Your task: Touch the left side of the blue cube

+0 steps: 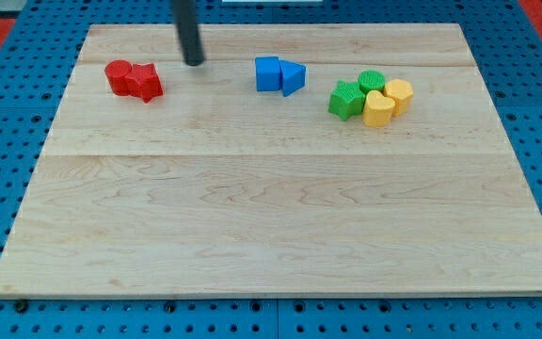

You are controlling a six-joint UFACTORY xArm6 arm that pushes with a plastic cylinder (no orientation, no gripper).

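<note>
My tip [194,63] (bare rod, no jaws, holding nothing) sits btwn red blocks [134,79] & blue cube [268,73]. Slide twd view's right, stop at contact w/o shoving.

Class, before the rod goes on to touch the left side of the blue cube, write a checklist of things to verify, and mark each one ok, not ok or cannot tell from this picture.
1. My tip shows in the view: ok.
2. My tip is to the view's left of the blue cube: ok.
3. The board between my tip and the cube's left side holds no block: ok.
4. My tip already touches the cube: not ok, a gap shows.
5. My tip stands apart from the red blocks on its left: ok.
6. The blue wedge sits against the cube's right side, so a hard push could shift both: cannot tell if they touch.
</note>
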